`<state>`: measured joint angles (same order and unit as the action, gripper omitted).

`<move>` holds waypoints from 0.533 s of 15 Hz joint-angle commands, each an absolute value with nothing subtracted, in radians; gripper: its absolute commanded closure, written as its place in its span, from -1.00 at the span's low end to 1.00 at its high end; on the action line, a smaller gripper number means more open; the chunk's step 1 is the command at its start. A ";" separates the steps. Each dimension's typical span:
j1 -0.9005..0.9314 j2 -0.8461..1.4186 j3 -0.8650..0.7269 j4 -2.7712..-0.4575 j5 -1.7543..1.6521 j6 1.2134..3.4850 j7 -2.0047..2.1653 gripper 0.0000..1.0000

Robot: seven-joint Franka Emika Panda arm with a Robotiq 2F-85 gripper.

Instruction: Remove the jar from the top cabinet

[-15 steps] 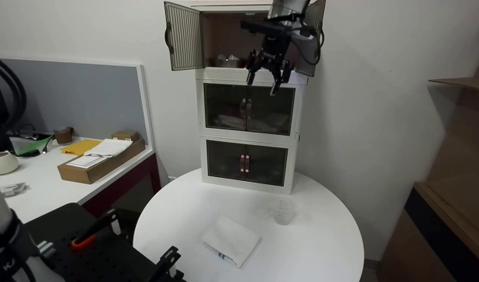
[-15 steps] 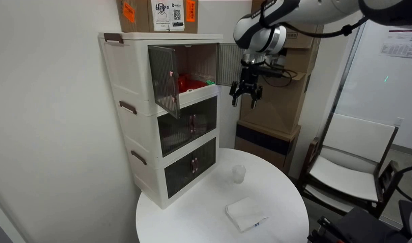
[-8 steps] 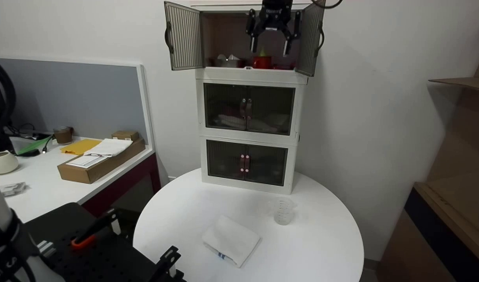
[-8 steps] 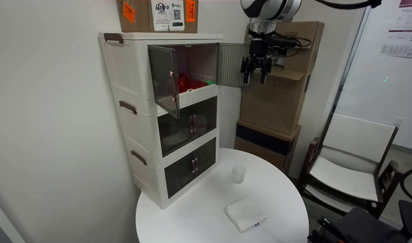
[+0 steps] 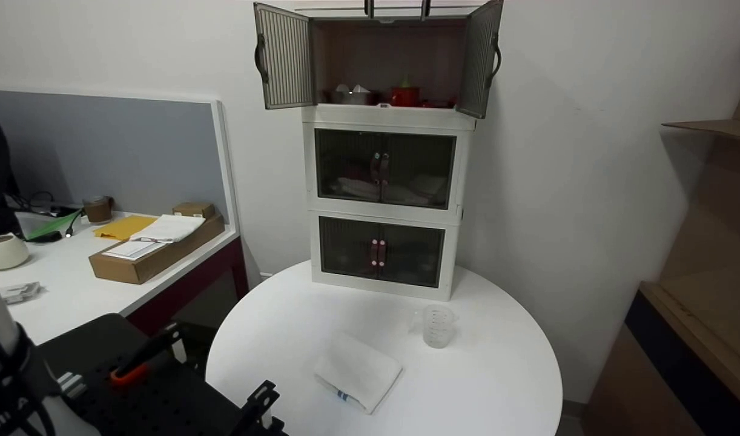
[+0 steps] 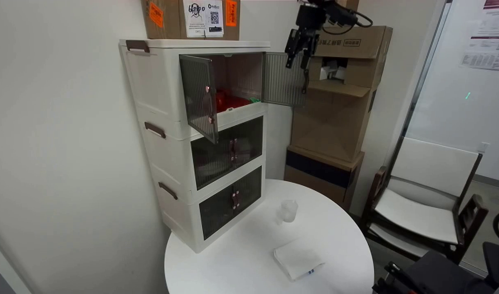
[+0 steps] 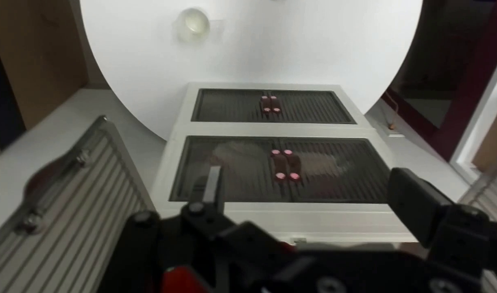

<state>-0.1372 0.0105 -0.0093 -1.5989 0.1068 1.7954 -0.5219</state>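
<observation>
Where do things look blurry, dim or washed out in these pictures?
Wrist view: the pincer looks dark and soft-edged close up. In both exterior views: the jar is pale against the white table. In an exterior view, the top cabinet is dim inside.

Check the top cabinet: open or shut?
Open: in both exterior views, the cabinet has its doors swung outward; a red cup shows inside.

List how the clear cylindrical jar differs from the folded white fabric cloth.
The clear cylindrical jar stands upright; the folded white fabric cloth lies flat. The jar is see-through, with marks on its side; the cloth is opaque, with small blue stripes. The jar's rim is round; the cloth's outline is four-sided. Both rest on the round white table.
</observation>
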 commanded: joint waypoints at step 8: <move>-0.056 -0.054 -0.025 -1.622 0.128 1.770 -0.608 -1.00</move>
